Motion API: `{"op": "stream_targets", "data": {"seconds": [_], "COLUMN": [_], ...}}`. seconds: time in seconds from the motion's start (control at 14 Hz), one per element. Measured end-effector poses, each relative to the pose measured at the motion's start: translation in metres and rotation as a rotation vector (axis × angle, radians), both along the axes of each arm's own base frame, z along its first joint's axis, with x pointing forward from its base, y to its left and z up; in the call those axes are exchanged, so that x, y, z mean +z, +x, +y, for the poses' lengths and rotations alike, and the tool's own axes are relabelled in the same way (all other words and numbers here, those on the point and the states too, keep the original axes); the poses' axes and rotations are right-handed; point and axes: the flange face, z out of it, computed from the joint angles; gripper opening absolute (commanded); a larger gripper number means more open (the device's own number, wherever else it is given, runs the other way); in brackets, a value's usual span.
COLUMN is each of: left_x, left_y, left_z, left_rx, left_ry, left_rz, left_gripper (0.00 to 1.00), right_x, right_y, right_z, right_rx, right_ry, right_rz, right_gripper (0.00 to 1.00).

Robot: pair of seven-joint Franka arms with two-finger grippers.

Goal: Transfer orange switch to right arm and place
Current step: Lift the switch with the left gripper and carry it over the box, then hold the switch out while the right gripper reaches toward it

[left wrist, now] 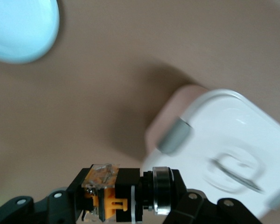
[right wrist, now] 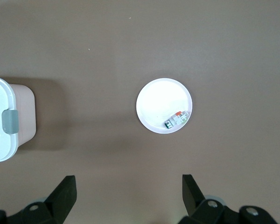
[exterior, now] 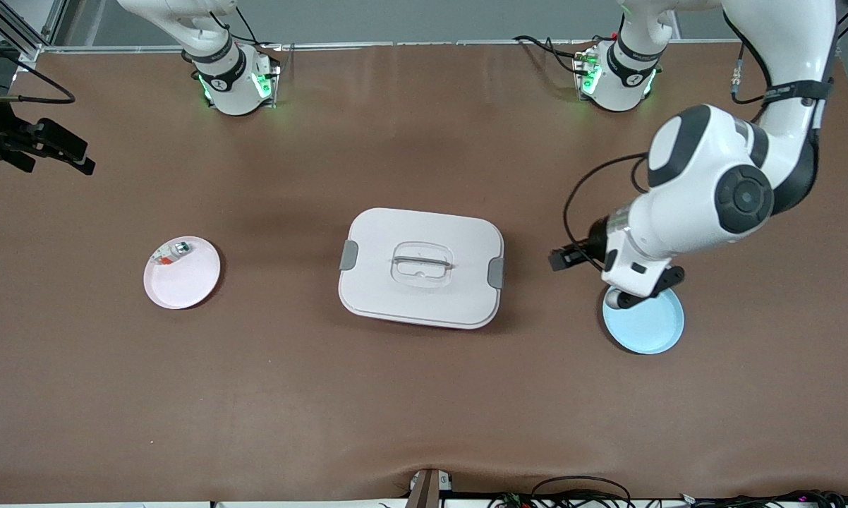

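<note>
The orange switch (left wrist: pixel 122 194), a stubby black part with orange bands and a silver ring, lies crosswise between the fingers of my left gripper (left wrist: pixel 126 198), which is shut on it. In the front view that left gripper (exterior: pixel 625 296) hangs over the edge of a pale blue plate (exterior: pixel 650 330), and the arm hides most of the switch. My right gripper (right wrist: pixel 129 191) is open and empty, high above the table near a pink plate (right wrist: pixel 156 100). The right arm's hand is at the left edge of the front view.
A white lidded box (exterior: pixel 421 267) with grey clips sits mid-table between the two plates. The pink plate (exterior: pixel 184 282) toward the right arm's end holds a small silver-white-and-red piece (exterior: pixel 173 252). My black right gripper juts in at that end's edge.
</note>
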Motion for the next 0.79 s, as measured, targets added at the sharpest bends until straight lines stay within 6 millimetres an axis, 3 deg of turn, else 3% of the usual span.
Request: {"op": "stream_targets", "data": {"seconds": [0.43,0.79], "left_x": [0.040,0.038], "left_y": [-0.038,-0.049], "left_z": [-0.099,-0.185], "left_rx": [0.280,0.540], "left_ry": [-0.098,-0.172], "left_rz": [0.171,0.228], "left_gripper": [0.00,0.00], "right_x": [0.000,-0.009], "right_y": [0.000,0.002], "right_z": [-0.005,-0.026], "right_rx": [-0.010,-0.049], "right_ry": [0.000,0.002], "right_rz": [0.000,0.021], "right_gripper": [1.00,1.00]}}
